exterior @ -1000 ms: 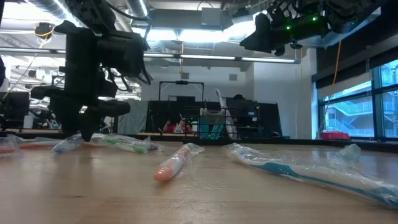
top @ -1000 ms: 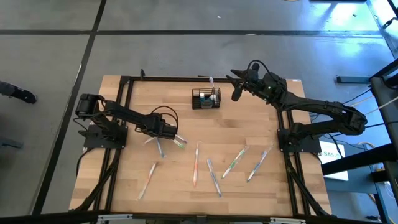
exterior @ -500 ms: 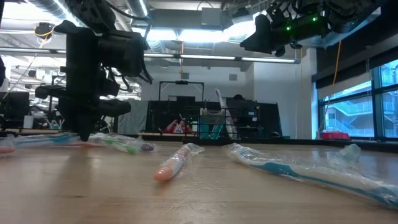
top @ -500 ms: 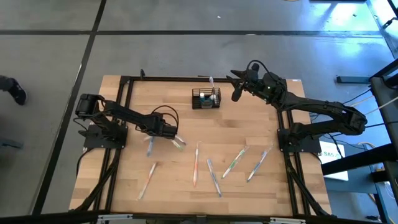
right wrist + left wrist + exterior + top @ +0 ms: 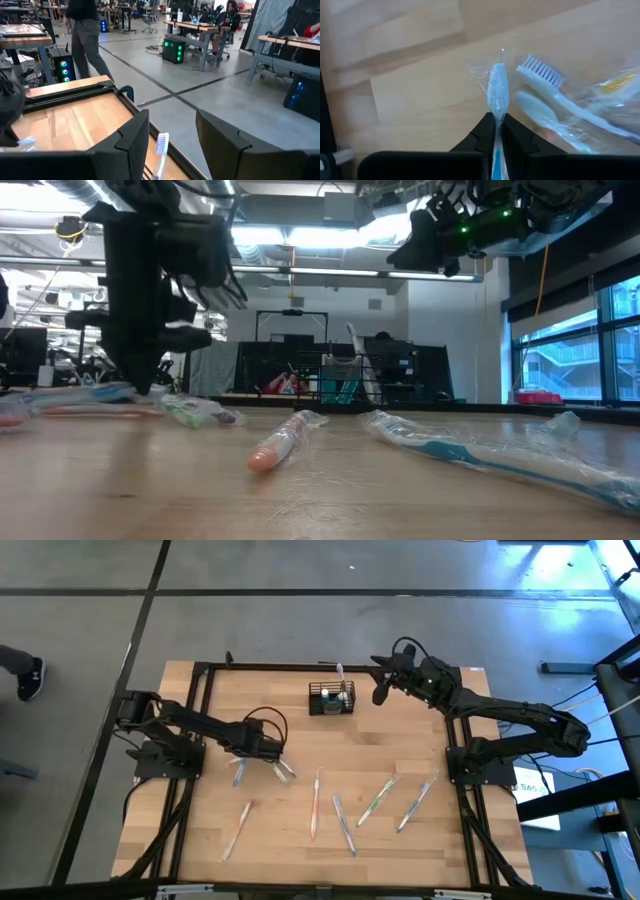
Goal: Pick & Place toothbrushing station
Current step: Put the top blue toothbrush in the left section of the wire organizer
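Observation:
The toothbrushing station, a small black mesh caddy (image 5: 331, 698) (image 5: 345, 380), stands on the table at the far middle with a toothbrush and a teal tube upright in it. My right gripper (image 5: 378, 690) (image 5: 172, 135) hangs open in the air just right of it, and a brush head (image 5: 161, 145) shows between its fingers. My left gripper (image 5: 255, 755) (image 5: 140, 388) (image 5: 497, 131) points steeply down at the table's left middle, shut on a wrapped blue toothbrush (image 5: 238, 772) (image 5: 80, 393). A wrapped green toothbrush (image 5: 284, 770) (image 5: 200, 413) lies right beside it. My left gripper pinches the blue toothbrush's neck (image 5: 497, 116), just behind the head, between its two fingertips (image 5: 485, 131). The fingers come from above, slanting down, with the wrapped head (image 5: 497, 90) sticking out past them. The handle runs toward the table's left, a little above the wood; whether its end rests there I cannot tell.
Several wrapped toothbrushes lie on the near half of the table: an orange one (image 5: 315, 802) (image 5: 278, 445), a blue one (image 5: 343, 825) (image 5: 480, 452), others (image 5: 377, 798) (image 5: 413, 805) (image 5: 238, 828). A white brush (image 5: 545, 80) lies close to the held one. A person walks on the floor beyond (image 5: 85, 30).
My left gripper has shut on the blue toothbrush, rolled a little and risen slightly. The brush has swung toward the table's left and its handle has come up off the wood. The green toothbrush beside it has shifted a little.

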Available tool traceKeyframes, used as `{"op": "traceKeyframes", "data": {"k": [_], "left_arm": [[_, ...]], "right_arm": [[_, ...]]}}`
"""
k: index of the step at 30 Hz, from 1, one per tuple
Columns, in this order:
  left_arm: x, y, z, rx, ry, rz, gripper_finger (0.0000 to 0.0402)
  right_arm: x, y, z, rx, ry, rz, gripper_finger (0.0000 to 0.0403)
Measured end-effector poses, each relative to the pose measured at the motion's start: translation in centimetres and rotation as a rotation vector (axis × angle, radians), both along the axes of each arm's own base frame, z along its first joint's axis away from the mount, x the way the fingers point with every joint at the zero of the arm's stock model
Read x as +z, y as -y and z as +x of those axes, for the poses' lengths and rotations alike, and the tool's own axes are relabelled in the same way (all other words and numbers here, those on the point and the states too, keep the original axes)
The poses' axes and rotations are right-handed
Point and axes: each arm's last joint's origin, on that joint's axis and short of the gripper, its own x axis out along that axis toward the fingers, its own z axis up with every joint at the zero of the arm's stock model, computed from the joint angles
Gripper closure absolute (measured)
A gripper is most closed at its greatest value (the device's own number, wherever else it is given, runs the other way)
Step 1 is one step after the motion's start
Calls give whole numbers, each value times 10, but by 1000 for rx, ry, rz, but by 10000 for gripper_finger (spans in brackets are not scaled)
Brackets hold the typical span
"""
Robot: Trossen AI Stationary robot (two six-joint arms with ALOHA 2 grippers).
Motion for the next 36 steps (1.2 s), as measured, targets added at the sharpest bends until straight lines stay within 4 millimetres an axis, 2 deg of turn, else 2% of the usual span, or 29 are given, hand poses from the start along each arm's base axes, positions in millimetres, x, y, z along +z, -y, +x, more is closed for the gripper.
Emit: {"op": "traceKeyframes", "data": {"k": [7, 14, 22, 36], "left_arm": [[24, -2, -7, -60, 91, 81, 382], [48, -7, -12, -133, 184, 254, 382], [63, -10, -3, -254, 271, 379, 382], [78, -29, 18, -407, 341, 520, 382]], "right_arm": [[-2, -8, 4, 33, -22, 10, 236], [-5, -18, 8, 77, -44, 19, 236], [-7, -26, 11, 108, -65, 27, 236], [-15, -38, 13, 143, -119, 100, 236]]}}
